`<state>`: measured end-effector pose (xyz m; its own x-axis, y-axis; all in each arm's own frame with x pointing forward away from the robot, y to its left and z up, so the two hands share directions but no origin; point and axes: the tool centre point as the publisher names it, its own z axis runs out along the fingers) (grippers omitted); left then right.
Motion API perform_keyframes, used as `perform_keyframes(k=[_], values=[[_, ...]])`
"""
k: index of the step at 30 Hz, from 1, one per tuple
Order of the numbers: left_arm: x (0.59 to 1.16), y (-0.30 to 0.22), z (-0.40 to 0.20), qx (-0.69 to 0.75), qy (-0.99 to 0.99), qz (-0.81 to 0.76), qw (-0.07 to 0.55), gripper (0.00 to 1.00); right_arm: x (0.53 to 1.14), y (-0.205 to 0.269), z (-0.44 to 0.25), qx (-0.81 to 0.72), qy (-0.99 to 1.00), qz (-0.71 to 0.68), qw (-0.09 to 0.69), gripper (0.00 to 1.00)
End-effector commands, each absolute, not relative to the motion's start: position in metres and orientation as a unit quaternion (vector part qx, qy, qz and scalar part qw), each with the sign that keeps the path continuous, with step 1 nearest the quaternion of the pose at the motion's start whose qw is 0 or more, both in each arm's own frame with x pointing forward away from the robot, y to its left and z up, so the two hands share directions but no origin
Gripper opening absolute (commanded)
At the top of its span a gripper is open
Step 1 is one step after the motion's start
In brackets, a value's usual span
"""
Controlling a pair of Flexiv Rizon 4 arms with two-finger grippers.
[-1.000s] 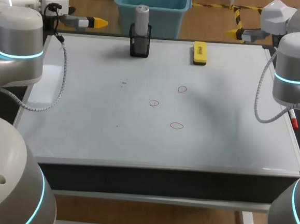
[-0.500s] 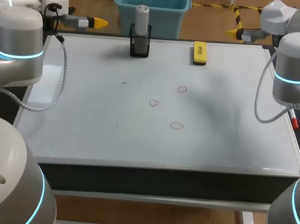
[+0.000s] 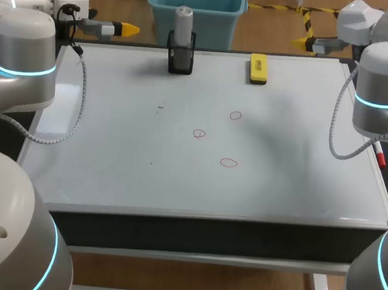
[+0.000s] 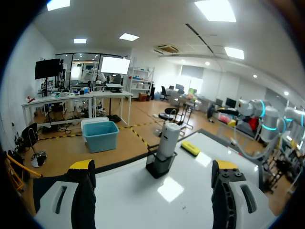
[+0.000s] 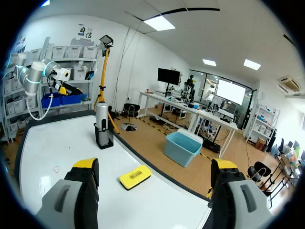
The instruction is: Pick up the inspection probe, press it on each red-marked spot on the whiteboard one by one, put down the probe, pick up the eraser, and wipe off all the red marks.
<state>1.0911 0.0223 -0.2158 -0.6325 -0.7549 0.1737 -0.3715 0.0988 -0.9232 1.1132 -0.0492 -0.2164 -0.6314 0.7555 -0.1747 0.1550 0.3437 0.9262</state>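
Whiteboard point(image 3: 113, 152), three red marks point(image 3: 228, 162), probe point(image 3: 183, 23), eraser point(image 3: 258, 67)

glossy smooth whiteboard point(image 3: 112, 159) — plastic holder point(image 3: 180, 60), plastic eraser point(image 3: 258, 68)

Both arms set back at the sides, fingers spread.
From above, the left arm point(image 3: 23, 51) sits at ten o'clock, its left gripper point(image 3: 126, 28) level, tips pointing toward three o'clock; the right arm point(image 3: 385, 86) sits at two o'clock, its right gripper point(image 3: 301, 41) level, tips pointing toward nine o'clock. Each wrist view shows its own two yellow-tipped fingers point(image 4: 82, 193) standing wide apart.
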Motion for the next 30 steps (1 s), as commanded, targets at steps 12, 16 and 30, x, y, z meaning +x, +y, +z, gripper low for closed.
perform_keyframes(k=[12, 16, 30], values=[[1.091, 0.022, -0.216, -0.391, 0.719, -0.546, 0.176, 1.00, 1.114, -0.049, -0.216, 0.300, 0.760, 0.488, 0.307, 1.00], [1.091, 0.022, -0.216, -0.391, 0.719, -0.546, 0.176, 1.00, 1.114, -0.049, -0.216, 0.300, 0.760, 0.488, 0.307, 1.00], [1.103, 0.008, -0.225, -0.346, 0.749, -0.538, 0.176, 1.00, 1.114, -0.049, -0.216, 0.300, 0.760, 0.488, 0.307, 1.00]])
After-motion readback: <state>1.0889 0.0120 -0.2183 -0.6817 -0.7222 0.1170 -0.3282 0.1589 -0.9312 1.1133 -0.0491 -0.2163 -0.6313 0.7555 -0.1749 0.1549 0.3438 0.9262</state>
